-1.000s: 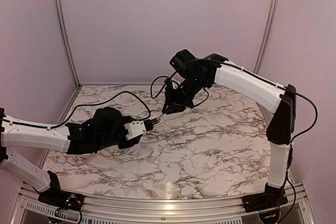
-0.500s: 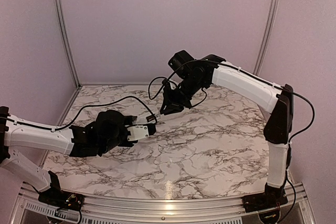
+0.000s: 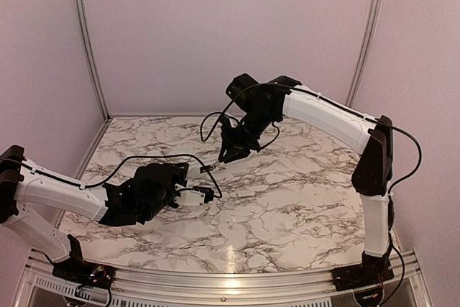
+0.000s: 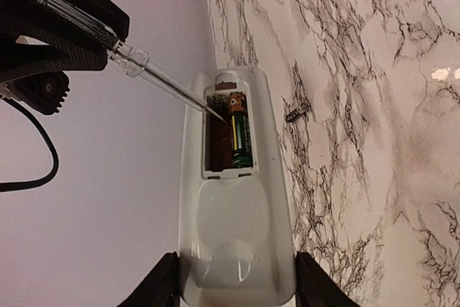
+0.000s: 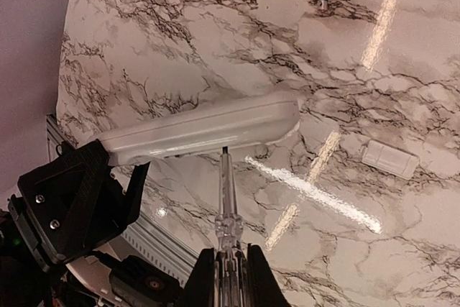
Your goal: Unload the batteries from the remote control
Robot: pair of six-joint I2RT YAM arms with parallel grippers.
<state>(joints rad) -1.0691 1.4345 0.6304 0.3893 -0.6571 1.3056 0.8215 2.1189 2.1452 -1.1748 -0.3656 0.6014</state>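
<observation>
While the left jaws clamp the remote control (image 4: 233, 199), the right jaws pinch a clear screwdriver (image 5: 226, 206).
Its tip is in the recess (image 4: 215, 141) beside one battery (image 4: 239, 138), print unreadable; a second battery (image 4: 297, 113) lies on the worktop (image 4: 374, 177) beyond the left jaws. Right arm (image 3: 323, 109) arches over.

lab cell: aluminium frame (image 3: 88, 41), marble tabletop (image 3: 287, 228)

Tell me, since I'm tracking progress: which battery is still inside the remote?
The green-labelled battery seated in the open compartment of the remote control, by the tip of the screwdriver. The other battery lies loose on the table.
</observation>
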